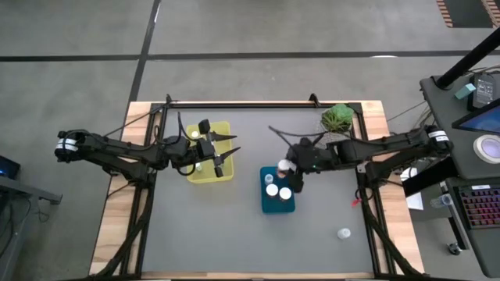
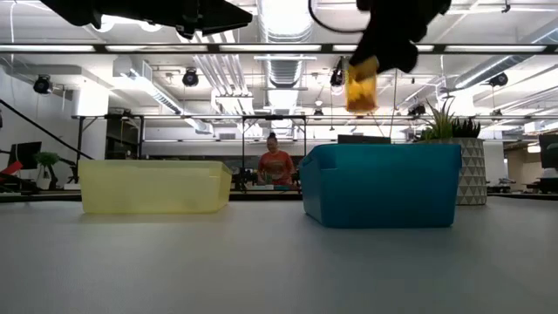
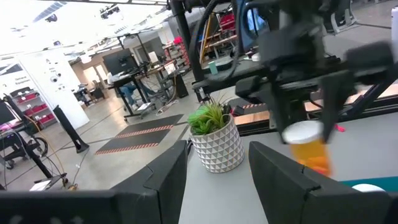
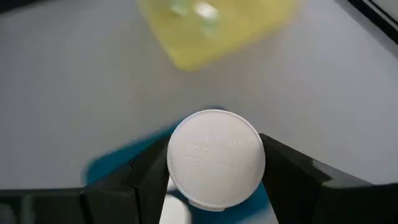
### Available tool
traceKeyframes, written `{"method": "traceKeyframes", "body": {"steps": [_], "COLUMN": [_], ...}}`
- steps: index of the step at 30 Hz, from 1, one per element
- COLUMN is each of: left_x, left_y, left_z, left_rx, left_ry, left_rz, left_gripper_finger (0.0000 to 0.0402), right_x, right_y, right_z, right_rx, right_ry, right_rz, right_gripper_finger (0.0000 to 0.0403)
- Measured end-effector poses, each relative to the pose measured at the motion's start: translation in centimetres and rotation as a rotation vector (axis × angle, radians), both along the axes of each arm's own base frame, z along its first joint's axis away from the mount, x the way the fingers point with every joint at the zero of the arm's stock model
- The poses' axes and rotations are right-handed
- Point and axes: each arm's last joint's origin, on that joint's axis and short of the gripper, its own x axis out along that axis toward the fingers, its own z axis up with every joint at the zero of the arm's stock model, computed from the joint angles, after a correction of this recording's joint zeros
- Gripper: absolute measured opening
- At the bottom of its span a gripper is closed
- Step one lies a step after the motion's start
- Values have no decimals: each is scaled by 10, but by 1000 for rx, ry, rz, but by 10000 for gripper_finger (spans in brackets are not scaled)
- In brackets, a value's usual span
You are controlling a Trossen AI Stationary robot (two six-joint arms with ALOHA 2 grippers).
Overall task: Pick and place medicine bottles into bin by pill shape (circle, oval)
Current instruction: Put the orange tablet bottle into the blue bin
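The right gripper [image 1: 286, 168], clamped on an orange medicine bottle [image 2: 361, 89] by its white cap [image 4: 216, 157], hangs above the teal bin [image 1: 277, 199], so the drop seems next: spread the fingers, while the left gripper [image 1: 216, 156] waits open-fingered over the yellow bin [image 1: 226, 173].

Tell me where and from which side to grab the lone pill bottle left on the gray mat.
Judging by the high view, the lone bottle stands upright, its round white cap facing up, nothing close beside it. Come straight down from above and close the fingers across the cylindrical body just under the cap. The right gripper is shut on an orange bottle over the teal bin; release that first.
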Motion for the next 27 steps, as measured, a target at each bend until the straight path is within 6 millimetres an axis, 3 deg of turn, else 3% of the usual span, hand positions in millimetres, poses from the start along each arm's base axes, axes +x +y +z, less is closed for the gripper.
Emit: {"method": "traceKeyframes", "body": {"steps": [6,10,19,27], "left_x": [0,0,-1,-1], "left_y": [0,0,0,0], "left_z": [0,-1,-3,2], "left_rx": [-1,-3,-26,-100], "left_ry": [-1,1,-2,-78], "left_rz": [0,0,-2,-10], "left_gripper_finger": [157,157,157,157], "right_x": [9,11,18,25], "right_y": [25,38,69,82], "right_z": [-6,-14,-36,-53], "right_rx": [-13,-26,-61,-91], "right_ry": [-139,-144,-101,-67], "right_rz": [228,322,451,505], "right_gripper_finger": [215,215,215,215]}}
